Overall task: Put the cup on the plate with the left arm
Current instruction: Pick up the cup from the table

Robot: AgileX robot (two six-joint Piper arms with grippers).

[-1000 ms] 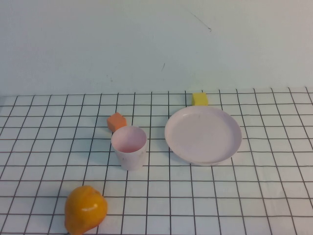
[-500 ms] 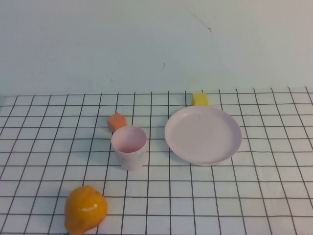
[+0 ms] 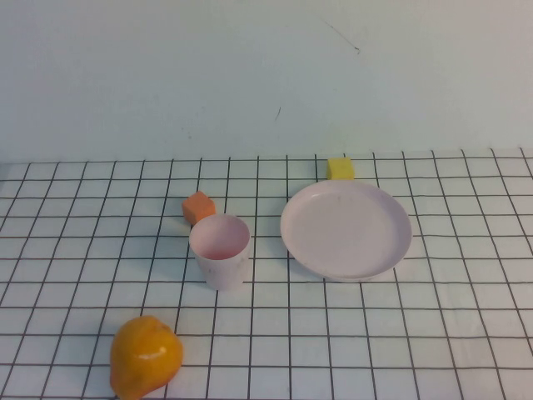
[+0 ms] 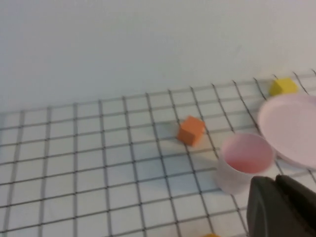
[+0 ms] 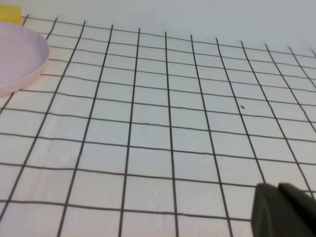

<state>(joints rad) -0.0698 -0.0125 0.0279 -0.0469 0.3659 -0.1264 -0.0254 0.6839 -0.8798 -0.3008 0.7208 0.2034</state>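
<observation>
White gridded cloth [image 3: 433,333] under plain wall. Left gripper [image 4: 279,210] high near cup [image 3: 220,251], fingers shut. Cup upright, apart from plate [image 3: 346,230], between orange cube [image 3: 198,207] and glossy orange fruit [image 3: 145,357]. Advice: pinch thin plastic rim, lift clear of raised plate lip. Right gripper [image 5: 284,211] parked beyond plate, shut.

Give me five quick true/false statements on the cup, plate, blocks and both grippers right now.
1. The cup stands upright on the table, left of the plate. True.
2. The plate holds the yellow block. False: the block sits behind its far rim.
3. The orange block lies just behind the cup. True.
4. The left gripper grips the cup. False: it is apart from the cup.
5. The right gripper is over the plate. False: it is above bare grid cloth.
</observation>
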